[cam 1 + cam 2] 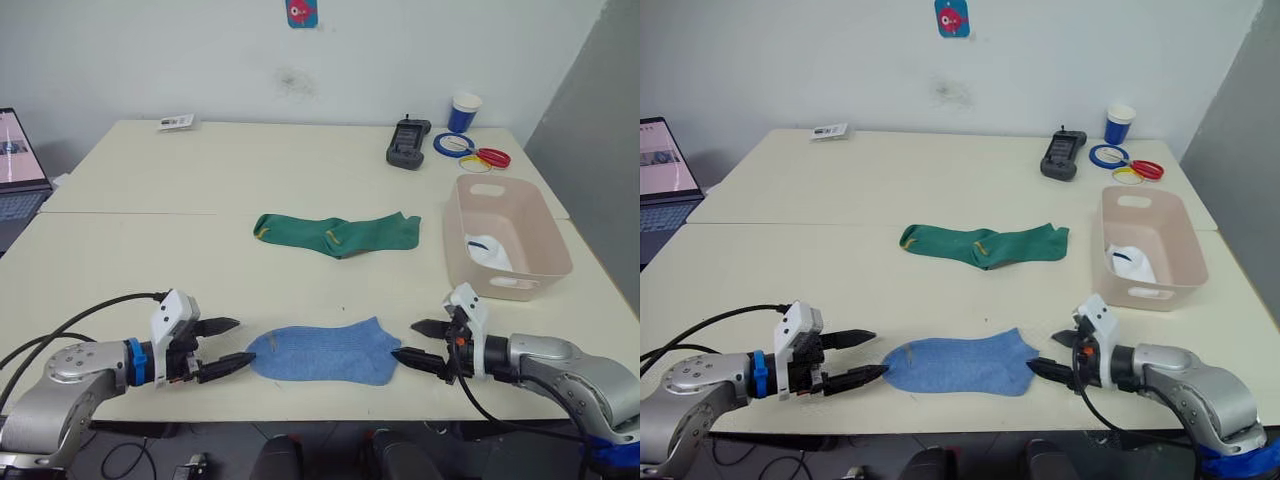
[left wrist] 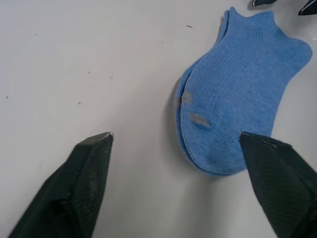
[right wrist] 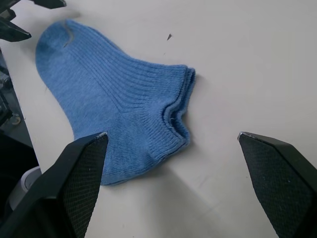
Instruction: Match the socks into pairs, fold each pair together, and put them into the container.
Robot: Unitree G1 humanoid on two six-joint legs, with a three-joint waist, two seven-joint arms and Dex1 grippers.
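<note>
The left gripper (image 1: 228,345) is resting low over the desk (image 1: 140,200) at the near edge, its two black fingers (image 2: 84,183) spread wide and holding nothing. The lower fingertip is reaching almost to the toe end of the blue socks (image 1: 325,352), while the upper one is pointing past them over bare desk. The right gripper (image 1: 420,343) is facing it from the opposite side, its fingers (image 3: 81,173) likewise spread wide and empty, with the lower tip just at the cuff end.

The two blue socks are lying stacked flat, one on top of the other, edges nearly matching. Their long axis is running side to side along the near desk edge, straight from one gripper to the other, toe toward the left gripper and cuff toward the right. Each gripper is about equally near its own end, so folding would likely mean one arm lifting its end and carrying it over toward the other.

Farther back, near the desk's middle, the green socks (image 1: 337,233) are lying end to end, overlapping a little at the centre, not yet stacked. To the right, the container (image 1: 545,235) is sitting near the desk's right edge, nearer the right arm, with the white socks (image 1: 488,250) already inside.

Beyond it are lying a black handset (image 1: 408,143), some coloured rings (image 1: 473,152) and a blue cup (image 1: 464,111). A laptop (image 1: 18,160) is sitting at the far left.
</note>
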